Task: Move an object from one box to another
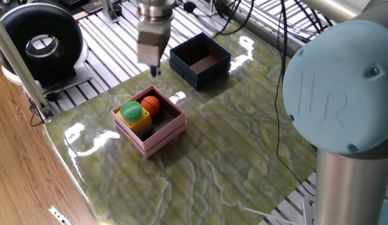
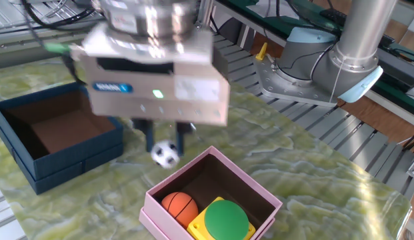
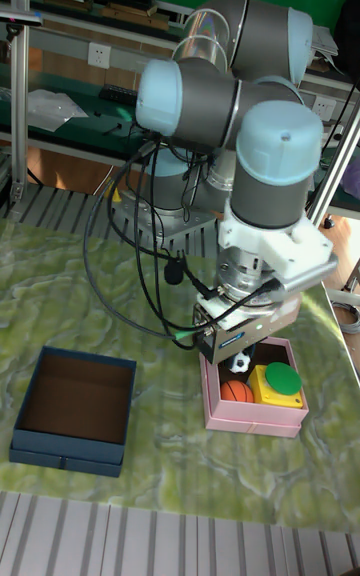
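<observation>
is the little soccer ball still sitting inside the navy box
No, the navy box holds nothing; the soccer ball hangs between the fingers of the gripper beside the pink box.

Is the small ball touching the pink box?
Apart. The other fixed view shows the ball held in the gripper, with table visible between it and the pink box.

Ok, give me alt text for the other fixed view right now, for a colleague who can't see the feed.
The gripper holds a small soccer ball above the marbled green table, near the pink box that contains an orange ball and a yellow block with a green button. The navy box sits empty at left.
</observation>
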Controlling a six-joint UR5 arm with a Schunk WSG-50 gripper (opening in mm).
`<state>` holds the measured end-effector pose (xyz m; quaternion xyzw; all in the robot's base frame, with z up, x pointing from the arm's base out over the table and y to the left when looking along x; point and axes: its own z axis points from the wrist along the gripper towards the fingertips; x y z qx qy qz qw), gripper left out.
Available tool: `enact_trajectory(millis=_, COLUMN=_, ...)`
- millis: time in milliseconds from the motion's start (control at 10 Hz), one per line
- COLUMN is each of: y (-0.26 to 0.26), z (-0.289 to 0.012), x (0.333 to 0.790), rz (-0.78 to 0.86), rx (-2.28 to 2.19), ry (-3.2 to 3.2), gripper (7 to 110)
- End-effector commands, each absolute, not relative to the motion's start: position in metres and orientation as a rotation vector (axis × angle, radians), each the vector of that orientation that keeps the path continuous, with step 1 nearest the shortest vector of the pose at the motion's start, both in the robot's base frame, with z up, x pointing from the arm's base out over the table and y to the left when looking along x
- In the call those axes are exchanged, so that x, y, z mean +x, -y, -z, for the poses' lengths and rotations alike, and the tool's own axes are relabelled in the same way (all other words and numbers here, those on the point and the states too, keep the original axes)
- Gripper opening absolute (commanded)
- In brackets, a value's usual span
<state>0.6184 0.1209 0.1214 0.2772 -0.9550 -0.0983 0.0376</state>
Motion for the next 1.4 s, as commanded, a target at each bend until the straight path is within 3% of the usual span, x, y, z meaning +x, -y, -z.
enact_trajectory(millis=0, y=-0.141, z=-0.109, x=0.604, rz=0.325, rx=0.625, ry=2.905, gripper=7)
enact_trajectory(millis=300, y=-0.149, z=-0.092, x=0.579, rz=0.391, rx=0.478, ry=2.808, gripper=7)
enact_trajectory(millis=600, y=-0.143, z=-0.089, x=0.562, rz=0.316, rx=0.386, ry=2.743, gripper=7)
enact_trajectory(millis=1200, y=-0.140, z=-0.082, x=0.576, rz=0.318, rx=0.513, ry=2.767, gripper=7)
enact_trajectory(millis=1300, y=-0.143, z=-0.083, x=0.576, rz=0.332, rx=0.509, ry=2.765, gripper=44)
